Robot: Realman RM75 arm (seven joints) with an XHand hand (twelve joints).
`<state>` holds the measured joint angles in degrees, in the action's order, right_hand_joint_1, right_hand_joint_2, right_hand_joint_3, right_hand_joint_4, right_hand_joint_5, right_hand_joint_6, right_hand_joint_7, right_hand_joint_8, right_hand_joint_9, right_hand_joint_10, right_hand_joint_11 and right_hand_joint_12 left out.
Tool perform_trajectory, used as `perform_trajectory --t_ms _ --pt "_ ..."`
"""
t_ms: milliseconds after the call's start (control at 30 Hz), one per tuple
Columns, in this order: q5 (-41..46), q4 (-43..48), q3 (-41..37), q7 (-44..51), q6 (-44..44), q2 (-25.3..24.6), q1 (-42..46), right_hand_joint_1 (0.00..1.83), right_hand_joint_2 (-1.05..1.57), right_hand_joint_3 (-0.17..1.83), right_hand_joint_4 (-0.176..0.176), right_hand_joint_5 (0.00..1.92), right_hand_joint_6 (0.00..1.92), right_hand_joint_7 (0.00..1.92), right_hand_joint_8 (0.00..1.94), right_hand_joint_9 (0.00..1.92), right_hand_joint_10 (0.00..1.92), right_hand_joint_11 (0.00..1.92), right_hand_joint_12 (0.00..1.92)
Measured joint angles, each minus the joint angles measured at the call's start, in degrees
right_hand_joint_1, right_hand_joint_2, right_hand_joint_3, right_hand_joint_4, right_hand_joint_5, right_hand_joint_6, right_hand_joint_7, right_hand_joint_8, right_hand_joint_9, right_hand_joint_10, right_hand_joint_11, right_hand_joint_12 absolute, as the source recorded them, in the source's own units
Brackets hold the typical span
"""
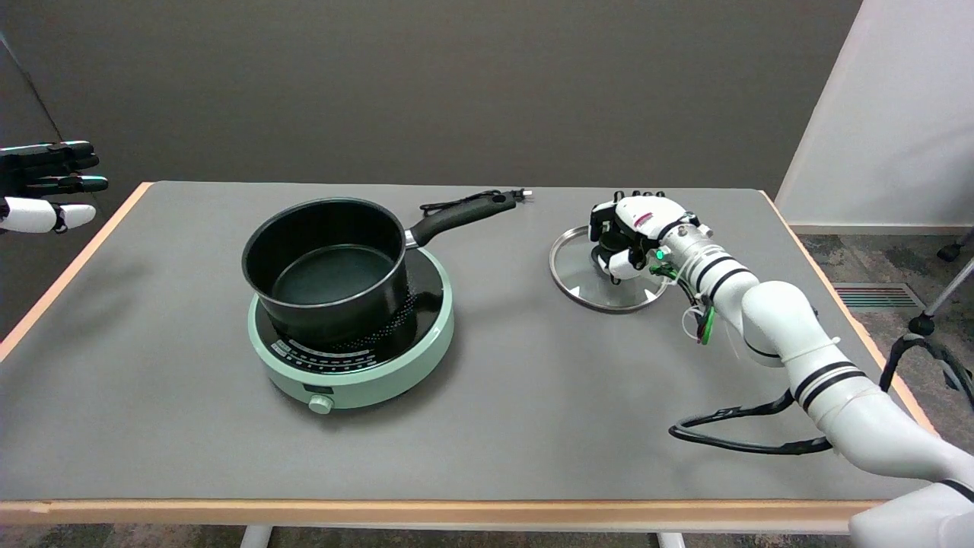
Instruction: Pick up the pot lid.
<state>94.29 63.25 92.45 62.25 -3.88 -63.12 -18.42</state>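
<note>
Your right hand (630, 234) clenched on knob of pot lid (601, 278), lid on table (494, 426) right of pot (326, 259). Grip depth hidden. Risk: shallow grip, lid tips or slips during lift, clatters down. Loose arm cable (730, 438) could drag. Surface: flat grey mat, wood edge. Room: dark back wall, white panel on right.

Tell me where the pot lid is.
In the head view, the pot lid lies on the table's right side, right of the pot, with the right hand on its knob.
</note>
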Motion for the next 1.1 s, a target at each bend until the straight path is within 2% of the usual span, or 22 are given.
perform_trajectory --t_ms 700,833,1100 --pt "2.6 2.9 -1.7 0.1 0.0 0.0 0.7 1.35 0.88 0.61 0.176 0.62 1.13 0.86 1.37 0.82 1.59 0.67 1.92" --pt "2.8 3.4 -1.9 0.2 0.0 0.0 0.7 1.35 0.87 0.63 0.176 0.63 1.13 0.86 1.37 0.83 1.6 0.74 1.92" --pt "3.0 4.2 -2.5 0.2 0.0 0.2 0.8 1.35 0.86 0.65 0.176 0.64 1.14 0.86 1.37 0.84 1.6 0.77 1.92"
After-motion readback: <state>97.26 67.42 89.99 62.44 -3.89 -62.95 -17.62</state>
